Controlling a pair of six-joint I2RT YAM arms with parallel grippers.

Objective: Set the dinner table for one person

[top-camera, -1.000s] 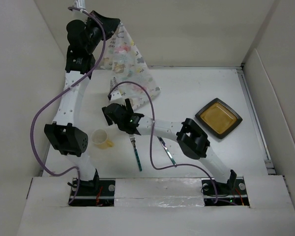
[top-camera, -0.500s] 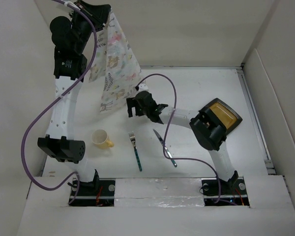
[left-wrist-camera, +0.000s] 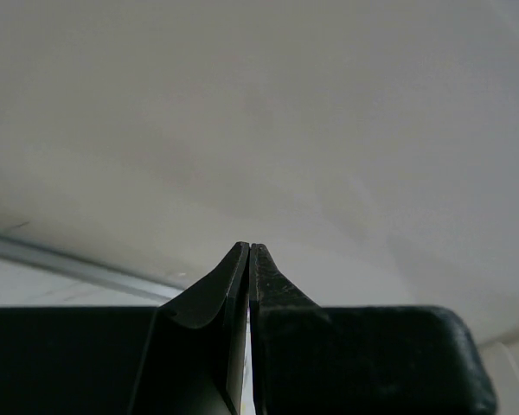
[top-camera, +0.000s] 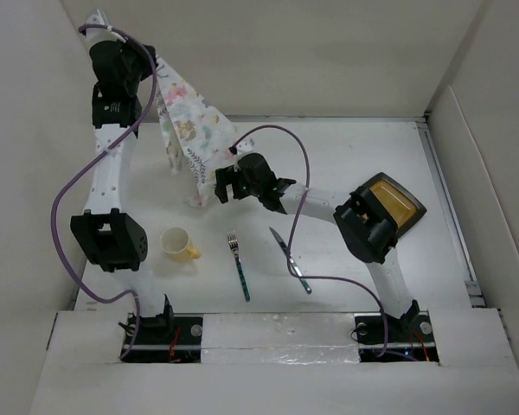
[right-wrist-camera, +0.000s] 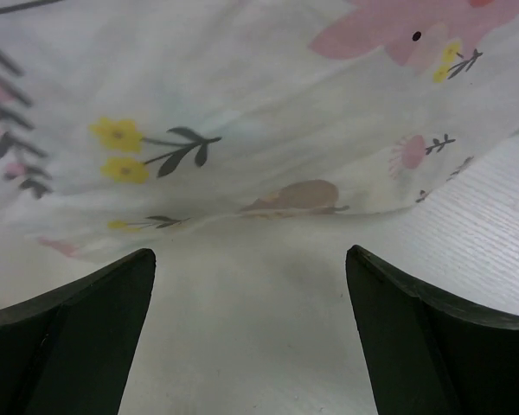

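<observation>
Top view: left gripper (top-camera: 152, 59), high over the far-left corner, clamps the placemat (top-camera: 186, 130); right gripper (top-camera: 225, 183) spread at its hanging hem — dinner table (top-camera: 355, 147) beneath. Left wrist: fingers (left-wrist-camera: 208, 294) pressed together, pale panel (left-wrist-camera: 259, 130) beyond. Right wrist: hem just ahead.

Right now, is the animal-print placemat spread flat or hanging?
Hanging, not spread: the placemat dangles bunched from the shut, raised left gripper, its lower edge in front of the open right gripper.

Plain pale panels (top-camera: 329, 52) stand upright at the back and both sides, softly and evenly lit.
</observation>
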